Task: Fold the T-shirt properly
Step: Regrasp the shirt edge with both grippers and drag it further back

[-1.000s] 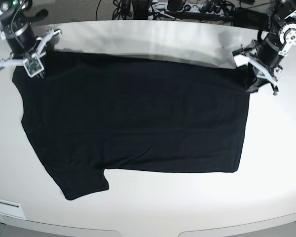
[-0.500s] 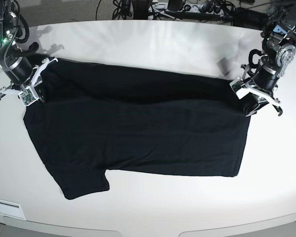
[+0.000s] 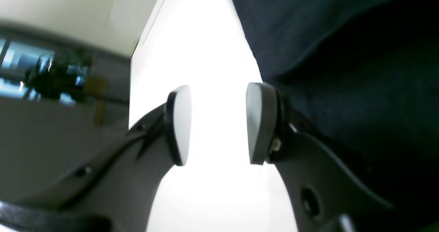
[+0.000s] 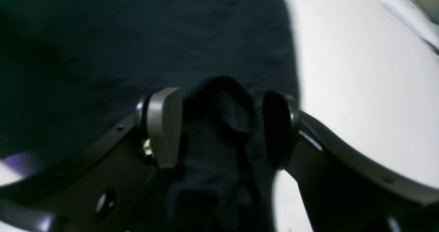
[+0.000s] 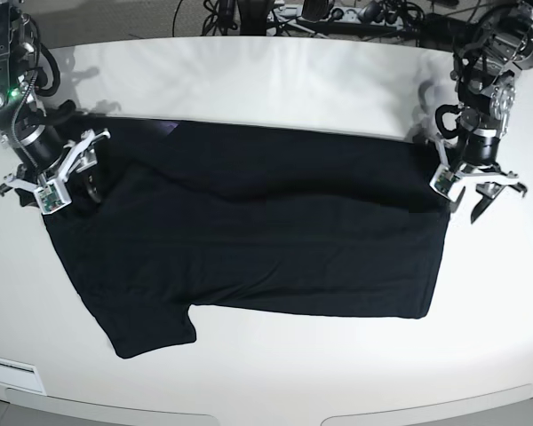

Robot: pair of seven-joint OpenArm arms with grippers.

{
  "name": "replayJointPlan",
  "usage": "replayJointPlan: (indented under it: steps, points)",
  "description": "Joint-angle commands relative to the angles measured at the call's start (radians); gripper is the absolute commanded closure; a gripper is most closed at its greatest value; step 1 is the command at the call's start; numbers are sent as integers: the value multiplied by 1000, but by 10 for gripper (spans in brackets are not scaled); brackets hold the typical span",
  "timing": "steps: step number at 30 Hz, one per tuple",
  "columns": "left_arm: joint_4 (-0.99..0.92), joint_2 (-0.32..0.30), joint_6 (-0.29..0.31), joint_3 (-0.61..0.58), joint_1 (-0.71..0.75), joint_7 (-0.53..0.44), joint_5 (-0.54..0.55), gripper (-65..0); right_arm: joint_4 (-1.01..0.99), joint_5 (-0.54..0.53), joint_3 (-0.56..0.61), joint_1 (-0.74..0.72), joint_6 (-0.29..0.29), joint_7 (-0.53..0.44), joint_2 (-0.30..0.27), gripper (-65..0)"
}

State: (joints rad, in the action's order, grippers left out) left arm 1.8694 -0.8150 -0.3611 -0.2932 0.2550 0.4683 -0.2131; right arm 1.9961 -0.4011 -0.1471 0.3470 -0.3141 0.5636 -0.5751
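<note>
The black T-shirt lies flat on the white table, plain side up, with one sleeve pointing to the front left. A sliver of purple shows at its back edge. My right gripper stands open over the shirt's back left corner. In the right wrist view a loose hump of black cloth stands between its spread jaws. My left gripper is open at the shirt's back right corner. In the left wrist view only bare table lies between its pads, and the T-shirt lies just beside them.
Cables and power strips lie beyond the table's far edge. A small label sits on the table's front left rim. Bare white table surrounds the shirt on all sides.
Both grippers came toward the front and down with the shirt's back edge, laid it onto the table, then opened and let go of the corners.
</note>
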Motion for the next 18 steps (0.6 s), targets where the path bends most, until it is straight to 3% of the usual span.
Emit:
replayJointPlan:
  steps: [1, 3, 4, 6, 8, 10, 13, 18]
  points:
    - [14, -7, -35, 13, -9, -14, -24, -199, 16, 5, -11, -11, 14, -7, -18, -273]
    - [14, 7, -48, 13, -9, 6, -25, -13, 16, 3, -11, -11, 50, 37, -18, -53]
    - [14, 14, -47, 13, -9, 12, -25, 0, 16, -3, -11, -11, 66, 58, -18, 0]
    - [13, 15, -8, 13, -10, 8, -26, 0, 16, -18, -11, -11, 84, 91, -18, 0]
    - [14, 15, 58, 13, -19, -5, -23, 0, 16, -58, -11, -5, 39, 97, -18, 0]
    - [13, 15, 165, 13, -39, -32, 8, 0, 16, -112, -10, 12, -17, 96, -18, 0]
    - [9, 19, 351, 13, -90, -57, 132, 0, 2, -115, -10, 36, -56, 90, 5, 0]
    - [-110, 82, 495, 13, -173, -57, 240, 0, -109, -93, -10, 40, -98, 65, 47, 0]
